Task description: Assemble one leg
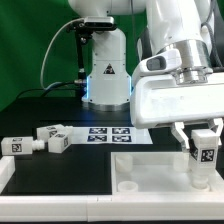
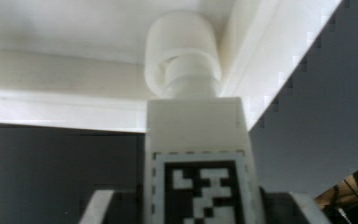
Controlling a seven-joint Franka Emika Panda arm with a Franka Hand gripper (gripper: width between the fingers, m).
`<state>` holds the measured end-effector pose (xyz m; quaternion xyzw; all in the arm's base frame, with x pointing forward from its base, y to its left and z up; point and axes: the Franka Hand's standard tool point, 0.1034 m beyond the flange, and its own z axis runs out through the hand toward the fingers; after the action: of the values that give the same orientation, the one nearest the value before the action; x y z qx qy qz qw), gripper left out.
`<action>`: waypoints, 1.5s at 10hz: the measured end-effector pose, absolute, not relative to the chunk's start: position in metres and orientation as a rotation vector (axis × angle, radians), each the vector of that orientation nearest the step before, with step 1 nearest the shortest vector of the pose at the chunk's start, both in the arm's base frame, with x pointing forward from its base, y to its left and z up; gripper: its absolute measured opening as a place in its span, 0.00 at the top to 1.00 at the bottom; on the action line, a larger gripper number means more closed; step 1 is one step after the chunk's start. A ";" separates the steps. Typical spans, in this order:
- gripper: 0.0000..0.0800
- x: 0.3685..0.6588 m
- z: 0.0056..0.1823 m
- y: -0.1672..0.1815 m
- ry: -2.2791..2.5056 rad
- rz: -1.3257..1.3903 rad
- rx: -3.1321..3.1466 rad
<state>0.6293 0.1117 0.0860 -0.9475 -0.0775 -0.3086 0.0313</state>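
Observation:
My gripper is shut on a leg, a white block with a black-and-white tag, held upright at the exterior view's right. The leg's lower end stands in the near right corner of the large white tray-like piece. In the wrist view the leg runs from between my fingers to a rounded white peg end that sits against the tray's inner corner. Three more legs lie on the black table at the exterior view's left.
The marker board lies flat behind the tray. The robot's white base stands at the back centre. The tray has small holes near its corners. A green backdrop is behind.

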 end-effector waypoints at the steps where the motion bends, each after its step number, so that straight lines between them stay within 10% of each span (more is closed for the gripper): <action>1: 0.64 0.630 0.083 0.110 -0.237 -0.942 -2.923; 11: 0.64 0.627 0.072 0.111 -0.241 -0.934 -2.926; 13: 0.57 0.625 0.069 0.112 -0.243 -0.910 -2.932; 15: 0.22 0.622 0.073 0.111 -0.218 -0.760 -2.964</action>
<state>0.6220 0.1105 0.0732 -0.9656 -0.0709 -0.2475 0.0371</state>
